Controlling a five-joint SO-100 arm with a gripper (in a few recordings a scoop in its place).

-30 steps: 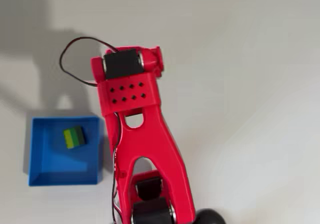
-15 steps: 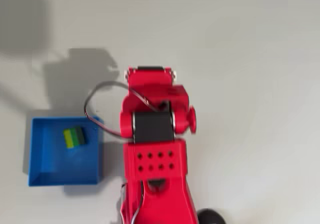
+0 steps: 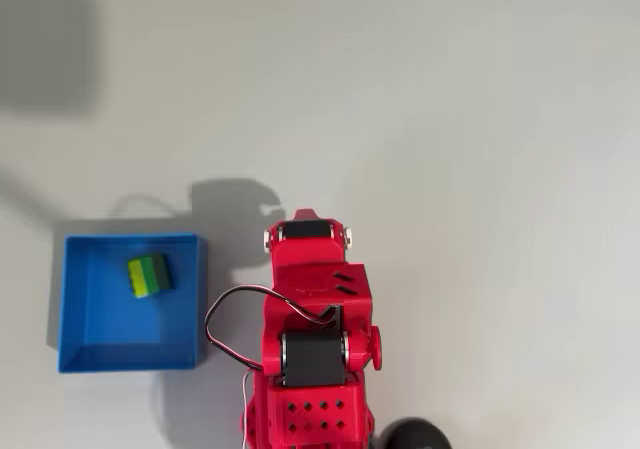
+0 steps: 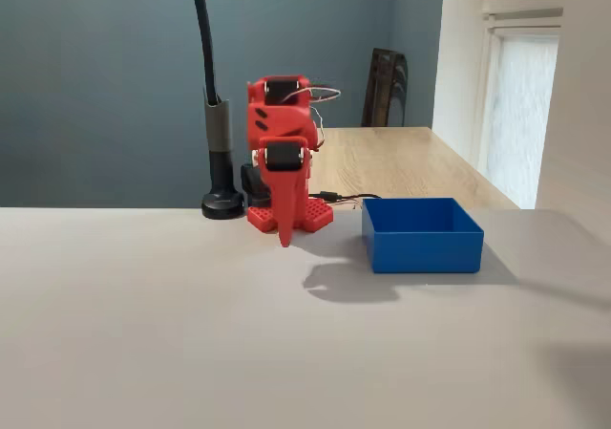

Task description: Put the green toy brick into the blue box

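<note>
The green toy brick lies inside the blue box, near its upper middle in the overhead view. In the fixed view the blue box stands on the grey table right of the arm, and its wall hides the brick. The red arm is folded back over its base, well to the right of the box in the overhead view. My gripper hangs pointing down at a slant in front of the base, its fingers together with nothing between them, apart from the box.
A black stand with a round foot rises behind the arm's base and also shows as a black foot at the bottom edge. A wooden table lies behind. Open grey tabletop spreads in front.
The arm has drawn back from its stretched-out pose toward its base at the bottom of the overhead view and folded up. The brick has stayed in the box.
</note>
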